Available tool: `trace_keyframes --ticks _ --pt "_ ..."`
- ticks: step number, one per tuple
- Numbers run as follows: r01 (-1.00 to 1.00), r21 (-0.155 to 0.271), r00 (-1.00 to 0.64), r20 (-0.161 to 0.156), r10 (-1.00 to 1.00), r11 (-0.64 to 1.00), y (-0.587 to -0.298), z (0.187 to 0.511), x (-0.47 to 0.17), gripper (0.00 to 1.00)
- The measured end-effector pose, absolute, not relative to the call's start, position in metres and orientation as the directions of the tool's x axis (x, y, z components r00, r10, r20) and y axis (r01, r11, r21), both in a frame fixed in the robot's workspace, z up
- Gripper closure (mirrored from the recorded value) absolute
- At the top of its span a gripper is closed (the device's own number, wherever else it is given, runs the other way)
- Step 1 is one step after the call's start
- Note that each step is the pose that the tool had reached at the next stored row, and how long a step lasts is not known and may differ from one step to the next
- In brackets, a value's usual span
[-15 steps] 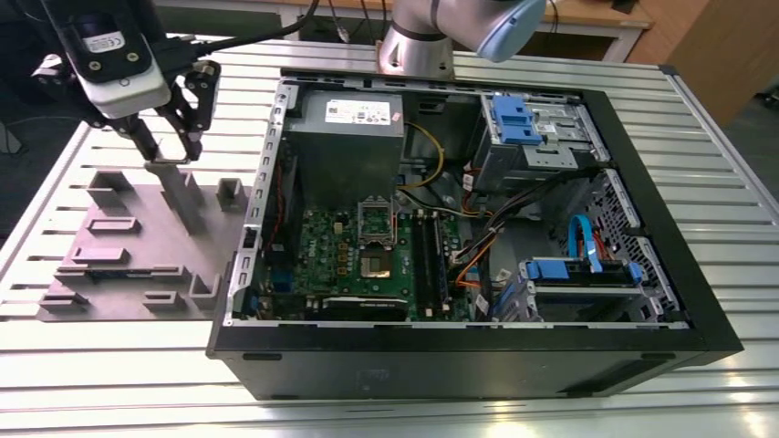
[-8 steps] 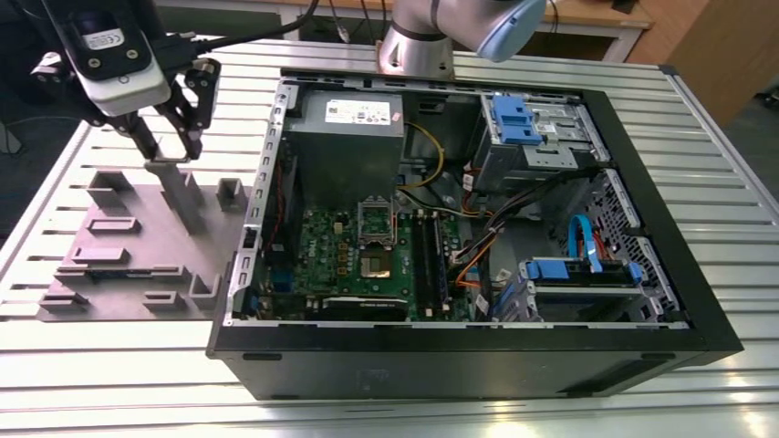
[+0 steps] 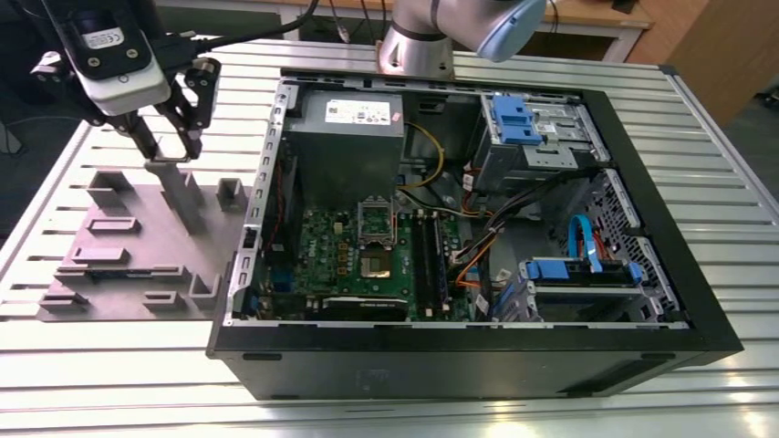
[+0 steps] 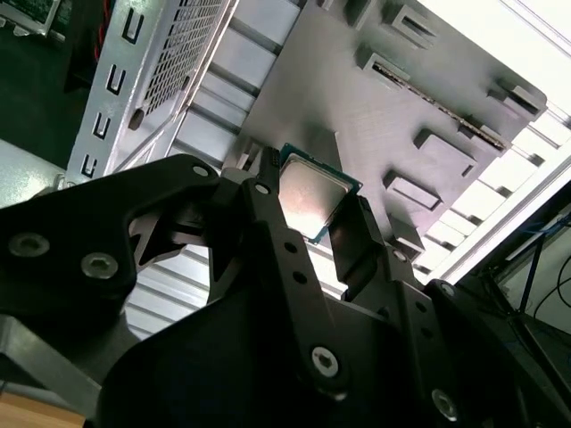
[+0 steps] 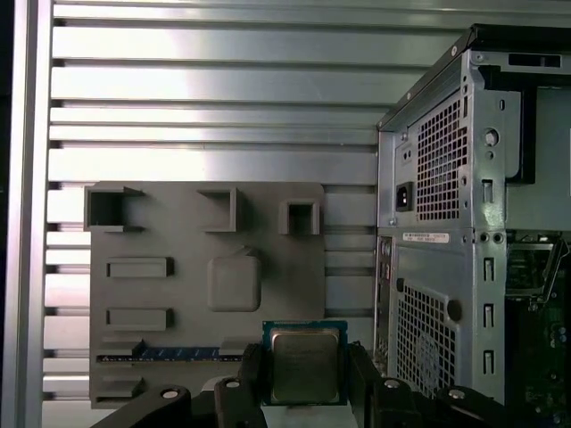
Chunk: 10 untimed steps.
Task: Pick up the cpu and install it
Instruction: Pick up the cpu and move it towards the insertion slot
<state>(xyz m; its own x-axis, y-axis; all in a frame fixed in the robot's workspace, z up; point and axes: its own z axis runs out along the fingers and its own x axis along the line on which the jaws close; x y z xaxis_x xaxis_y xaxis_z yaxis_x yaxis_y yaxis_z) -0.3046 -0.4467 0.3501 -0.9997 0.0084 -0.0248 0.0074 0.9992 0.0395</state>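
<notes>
The cpu (image 5: 305, 364), a small square chip with a silver-grey metal top and a green rim, sits between my gripper's (image 5: 305, 379) two black fingers (image 5: 252, 374). In the second wrist view the cpu (image 4: 308, 198) is clamped at two opposite edges by the gripper (image 4: 312, 203). In the exterior view the gripper (image 3: 168, 151) hangs over the grey moulded fixture tray (image 3: 109, 265), at the exterior view's left of the open computer case (image 3: 487, 347). The dark square socket (image 3: 375, 265) lies on the green board inside the case.
Upright posts (image 3: 182, 196) and blocks rise from the tray under the gripper. The case's metal side wall (image 3: 262, 182) stands between the tray and the board. Inside it are a power-supply box (image 3: 353, 123), blue drive brackets (image 3: 517, 119) and loose cables (image 3: 481, 246).
</notes>
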Motion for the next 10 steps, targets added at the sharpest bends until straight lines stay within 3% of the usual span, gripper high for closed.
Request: trace_keyframes --ticks 10 --pt "0.007 0.04 -1.0 -0.025 0.008 0.999 -0.447 0.35 -0.284 0.53"
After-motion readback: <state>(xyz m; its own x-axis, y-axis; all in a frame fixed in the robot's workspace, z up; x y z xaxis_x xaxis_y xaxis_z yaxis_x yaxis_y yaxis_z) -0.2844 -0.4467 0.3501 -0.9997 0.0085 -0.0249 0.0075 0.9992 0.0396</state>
